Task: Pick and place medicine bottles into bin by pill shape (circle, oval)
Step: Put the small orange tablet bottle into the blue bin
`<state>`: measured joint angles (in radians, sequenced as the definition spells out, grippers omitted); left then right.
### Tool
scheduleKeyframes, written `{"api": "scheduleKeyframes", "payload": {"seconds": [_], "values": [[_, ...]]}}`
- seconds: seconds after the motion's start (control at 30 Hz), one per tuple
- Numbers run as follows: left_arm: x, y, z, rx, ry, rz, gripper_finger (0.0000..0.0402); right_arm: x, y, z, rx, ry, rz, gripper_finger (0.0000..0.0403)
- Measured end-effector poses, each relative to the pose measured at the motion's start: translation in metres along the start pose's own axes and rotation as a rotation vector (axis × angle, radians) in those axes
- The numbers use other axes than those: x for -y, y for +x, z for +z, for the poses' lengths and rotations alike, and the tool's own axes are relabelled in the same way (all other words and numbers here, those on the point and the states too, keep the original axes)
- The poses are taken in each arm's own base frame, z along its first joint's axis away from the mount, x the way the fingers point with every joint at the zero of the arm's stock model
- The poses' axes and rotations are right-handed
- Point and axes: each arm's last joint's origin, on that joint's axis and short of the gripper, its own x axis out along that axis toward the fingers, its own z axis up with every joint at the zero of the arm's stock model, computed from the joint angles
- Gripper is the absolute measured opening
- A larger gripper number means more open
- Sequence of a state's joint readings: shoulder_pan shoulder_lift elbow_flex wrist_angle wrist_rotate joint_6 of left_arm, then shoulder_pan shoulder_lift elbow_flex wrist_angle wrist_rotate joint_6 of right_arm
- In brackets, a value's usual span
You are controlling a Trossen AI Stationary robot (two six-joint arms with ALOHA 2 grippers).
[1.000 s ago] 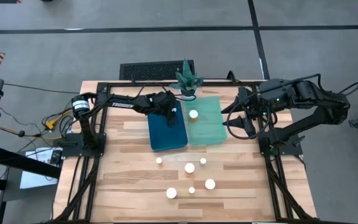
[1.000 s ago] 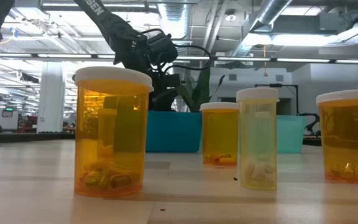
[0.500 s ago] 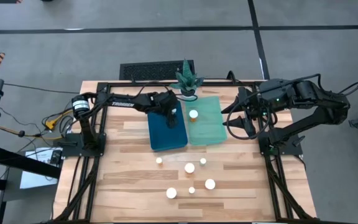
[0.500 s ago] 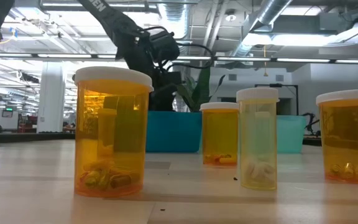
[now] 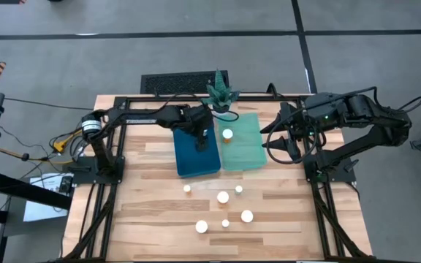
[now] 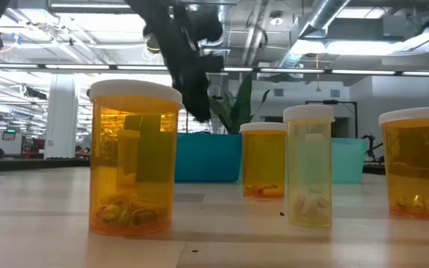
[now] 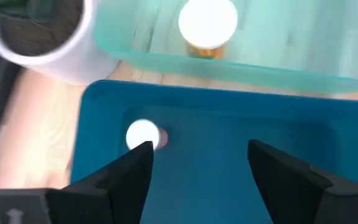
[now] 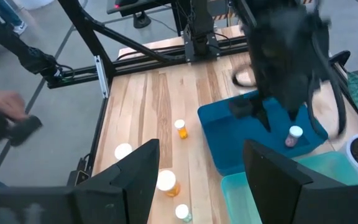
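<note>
Several amber bottles with white caps stand on the wood table near its front; the low view shows some up close. One bottle stands on the floor of the dark blue bin, and it also shows in the right wrist view. Another bottle stands in the pale green bin. My left gripper is open and empty above the blue bin. My right gripper is open and empty at the green bin's right side.
A potted green plant in a white pot stands just behind the two bins. Black frame rails run along the table's left and right sides. A person's arm shows at the edge of the right wrist view.
My left gripper has risen above the blue bin and has shifted a little toward the near edge; the low view shows the arm climbing. The bottles have stayed where they were.
</note>
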<state>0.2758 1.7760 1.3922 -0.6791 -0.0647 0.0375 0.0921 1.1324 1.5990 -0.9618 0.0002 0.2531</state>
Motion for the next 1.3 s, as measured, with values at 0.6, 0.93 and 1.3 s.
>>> {"api": "scheduleKeyframes", "payload": {"seconds": [0.6, 0.93, 1.3], "values": [[0.124, -0.121, -0.083, 0.28, -0.038, -0.064, 0.0256, 0.001, 0.0, -0.003, -0.03, 0.0, -0.008, 0.0238], [0.166, -0.055, -0.115, 0.258, -0.013, -0.083, 0.0256, 0.001, 0.0, -0.003, -0.028, 0.002, -0.007, 0.0238], [0.191, -0.017, -0.132, 0.114, 0.037, -0.138, 0.0256, 0.001, 0.0, -0.004, -0.036, 0.035, -0.01, 0.0238]]}}
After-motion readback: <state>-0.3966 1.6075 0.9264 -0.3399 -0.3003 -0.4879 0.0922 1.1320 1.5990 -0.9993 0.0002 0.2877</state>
